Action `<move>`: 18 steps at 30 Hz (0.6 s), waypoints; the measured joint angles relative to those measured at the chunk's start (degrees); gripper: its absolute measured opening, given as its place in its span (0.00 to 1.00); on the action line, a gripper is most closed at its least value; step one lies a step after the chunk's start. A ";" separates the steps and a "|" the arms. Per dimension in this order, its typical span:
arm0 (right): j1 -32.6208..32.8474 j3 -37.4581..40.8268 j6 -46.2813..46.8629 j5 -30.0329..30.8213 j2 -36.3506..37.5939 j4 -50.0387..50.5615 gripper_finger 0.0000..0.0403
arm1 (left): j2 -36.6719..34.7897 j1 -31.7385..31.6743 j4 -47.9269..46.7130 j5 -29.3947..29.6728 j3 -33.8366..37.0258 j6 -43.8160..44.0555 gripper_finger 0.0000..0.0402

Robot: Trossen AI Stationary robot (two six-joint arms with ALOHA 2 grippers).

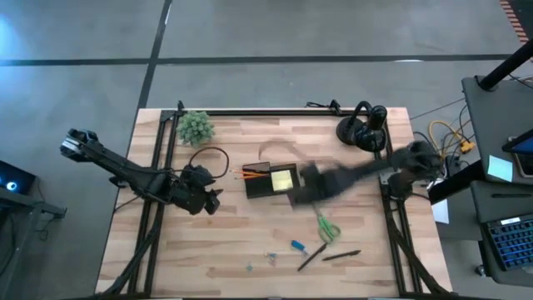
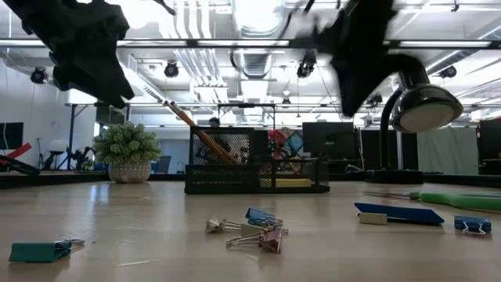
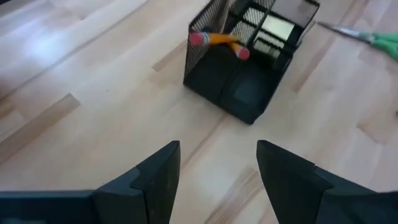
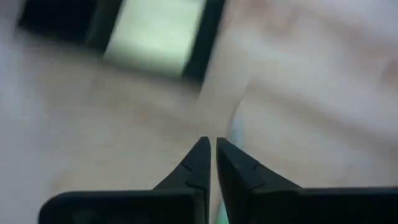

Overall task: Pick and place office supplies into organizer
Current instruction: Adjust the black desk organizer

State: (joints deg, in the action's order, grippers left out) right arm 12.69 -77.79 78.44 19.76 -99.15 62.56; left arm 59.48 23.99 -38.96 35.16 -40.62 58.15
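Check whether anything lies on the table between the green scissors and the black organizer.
Nothing visible does. In the high view, bare wood runs from the scissors up to the organizer. The right gripper, fingers nearly shut, hangs beside the organizer above that stretch. The pens and clips lie on the scissors' far side.

— Flooring? Grey concrete floor (image 1: 275, 29) lying around the wooden table (image 1: 216, 242), dark seams crossing it.
— Overhead? Ceiling ducts (image 2: 262, 59) running back; strip lights (image 2: 211, 43) glowing. A laptop (image 1: 510, 237) is sitting alongside.
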 joint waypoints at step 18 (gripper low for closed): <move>-31.25 0.63 -28.77 -20.14 -10.92 -26.43 0.02 | 1.68 -0.02 -0.90 0.96 0.24 1.55 0.49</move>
State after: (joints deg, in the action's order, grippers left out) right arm -18.56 -77.17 49.67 -0.38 -110.07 36.14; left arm 61.17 23.97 -39.86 36.12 -40.38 59.70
